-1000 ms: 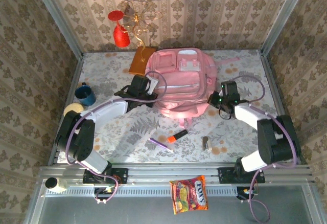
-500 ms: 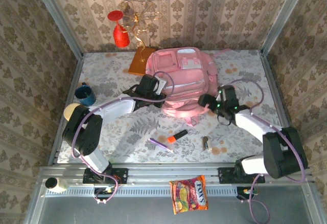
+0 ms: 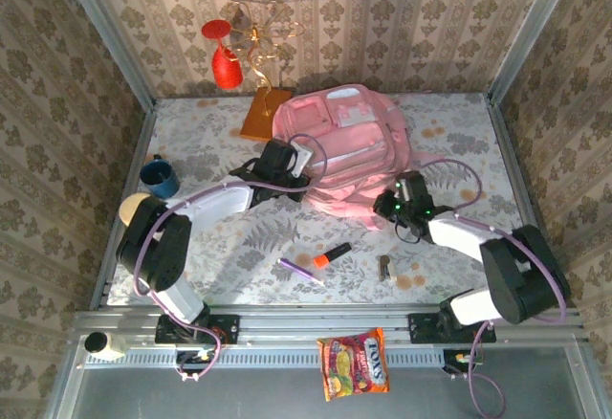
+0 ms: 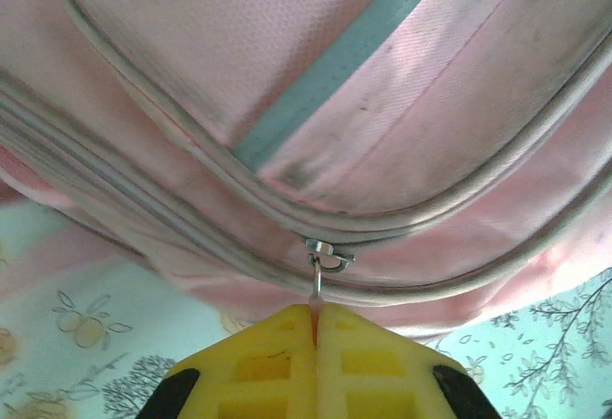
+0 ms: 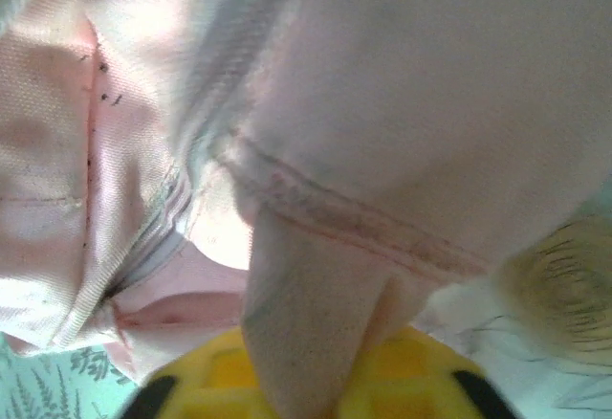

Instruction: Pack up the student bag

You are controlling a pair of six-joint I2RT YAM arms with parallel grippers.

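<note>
From my remote desk, I saw the left gripper (image 4: 314, 321) with its jaws pinched together on the zip pull (image 4: 320, 264) of the bag (image 4: 316, 84). The metal tab stood straight out from between the yellow tips. The bag's pink panels, a grey stripe and pale piping lay just beyond them.

The right gripper (image 5: 306, 366) was clamped on a pink flap (image 5: 311, 333) of the bag, which ran out between its yellow fingers toward a stitched seam ahead of the jaws. I could not tell which part of the bag this flap was.

From above, the bag (image 3: 344, 146) lay on the table (image 3: 239, 237) between the two sets of jaws. The left gripper (image 3: 292, 165) met its left edge and the right gripper (image 3: 390, 204) met its near right corner.

Behind both sets of jaws, toward the arm bases, an orange marker (image 3: 332, 254) and a purple pen (image 3: 295, 269) lay near each other on the table, apart from the bag.
</note>
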